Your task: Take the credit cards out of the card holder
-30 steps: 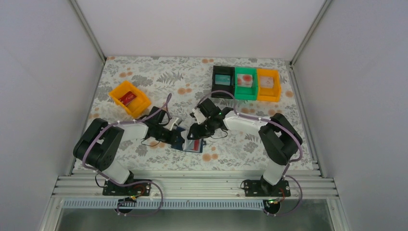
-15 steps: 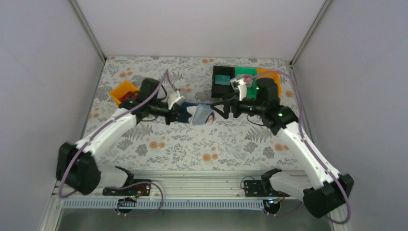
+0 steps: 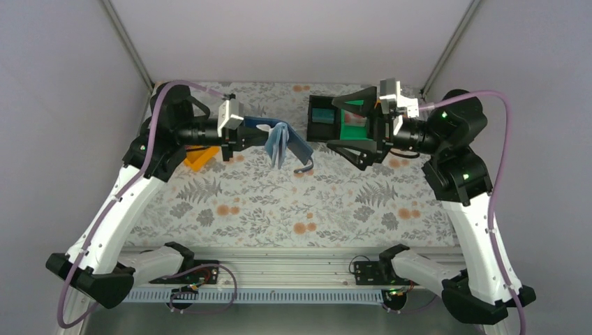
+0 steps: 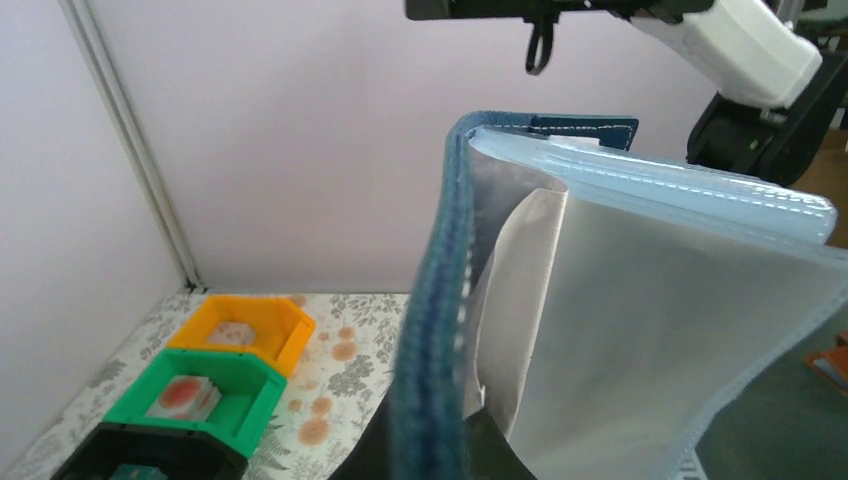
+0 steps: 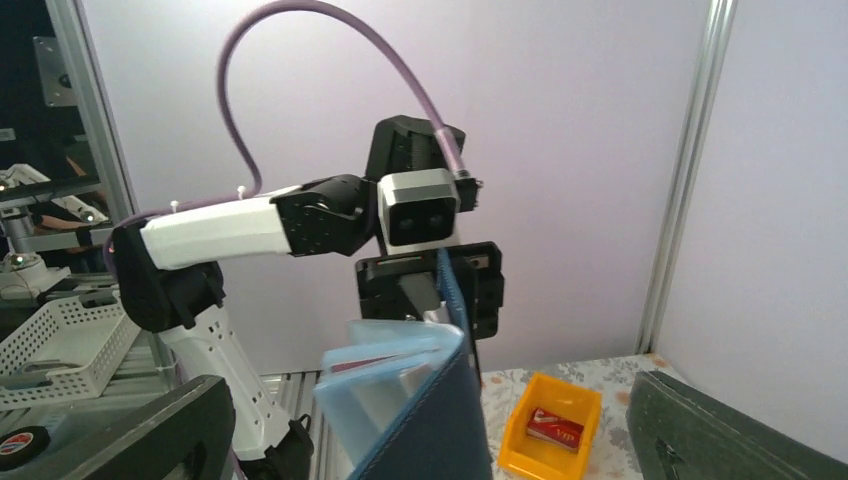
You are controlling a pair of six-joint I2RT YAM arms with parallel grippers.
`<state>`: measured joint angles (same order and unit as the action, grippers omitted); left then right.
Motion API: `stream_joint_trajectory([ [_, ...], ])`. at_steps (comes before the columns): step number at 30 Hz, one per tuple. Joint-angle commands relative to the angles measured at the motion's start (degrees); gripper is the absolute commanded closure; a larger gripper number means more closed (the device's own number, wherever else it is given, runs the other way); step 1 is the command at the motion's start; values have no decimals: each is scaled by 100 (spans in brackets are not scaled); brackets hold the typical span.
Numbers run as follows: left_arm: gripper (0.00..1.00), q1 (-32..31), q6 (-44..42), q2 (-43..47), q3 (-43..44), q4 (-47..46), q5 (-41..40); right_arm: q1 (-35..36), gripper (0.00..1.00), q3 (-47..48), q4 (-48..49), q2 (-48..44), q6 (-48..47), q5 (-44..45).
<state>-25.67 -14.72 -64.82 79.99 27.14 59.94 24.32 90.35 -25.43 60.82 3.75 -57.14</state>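
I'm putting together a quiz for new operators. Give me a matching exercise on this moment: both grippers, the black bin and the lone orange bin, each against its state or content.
Things:
1. left gripper
2. right gripper
3. black bin
4. lone orange bin

States:
A. holds a red card
B. open, empty
C. shut on the card holder
D. holds a teal card

Pairs: 1-C, 2-B, 3-D, 4-A

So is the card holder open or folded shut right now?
Open. The card holder, pinched by the left fingers above the table, hangs fanned out, its pale blue sleeves spread away from the navy cover.
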Motion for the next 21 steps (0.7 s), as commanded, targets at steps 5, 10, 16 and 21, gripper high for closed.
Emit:
stream_joint_trajectory([
  [5,98,105,1916,-13,-121,-931,-734,409,1,-278,26,-46,284,615],
  [10,98,212,2507,-27,-290,-1248,-790,902,1,-700,-119,-143,160,2333],
  [16,98,203,2400,-26,-319,-1273,-623,911,2,-814,-63,59,-82,1945],
  [21,98,203,2331,51,-423,-1339,-513,889,6,-734,-212,-22,-380,2325],
])
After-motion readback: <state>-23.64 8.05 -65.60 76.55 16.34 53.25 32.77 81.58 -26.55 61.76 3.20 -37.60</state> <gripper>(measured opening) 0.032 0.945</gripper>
